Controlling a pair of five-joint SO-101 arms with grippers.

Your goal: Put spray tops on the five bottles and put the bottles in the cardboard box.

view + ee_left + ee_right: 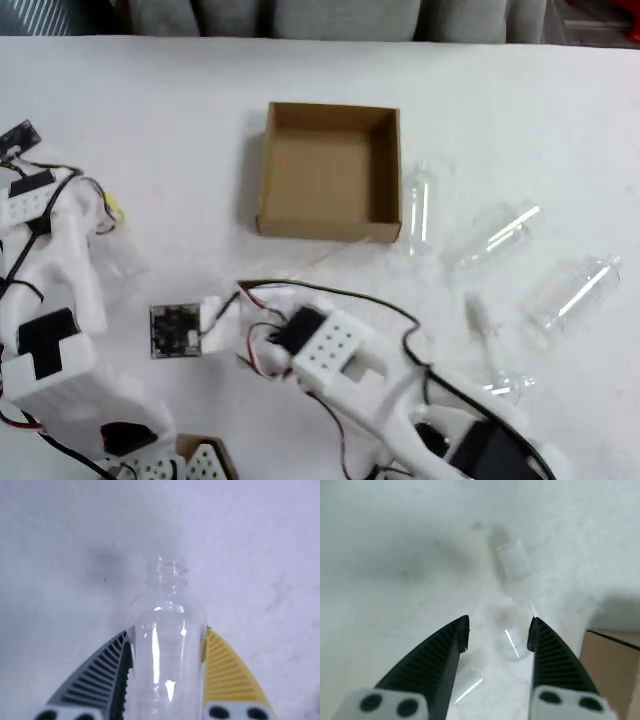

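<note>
We log left gripper [167,636] clamped on clear bottle [167,592] | right gripper [498,630] jaws apart, clear piece [513,562] just beyond them | cardboard box [330,175] mid table [150,120], toward far edge

Prob. a robotics lab/test setup: plain white table [180,100], bare circuit board [172,330] w/ loose wires [330,292], grey seat backs [340,15] past far edge.

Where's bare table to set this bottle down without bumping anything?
Bare table lies beyond the box and between it and the left arm. Right of the box is crowded with loose bottles; the right arm takes up the near side.
</note>
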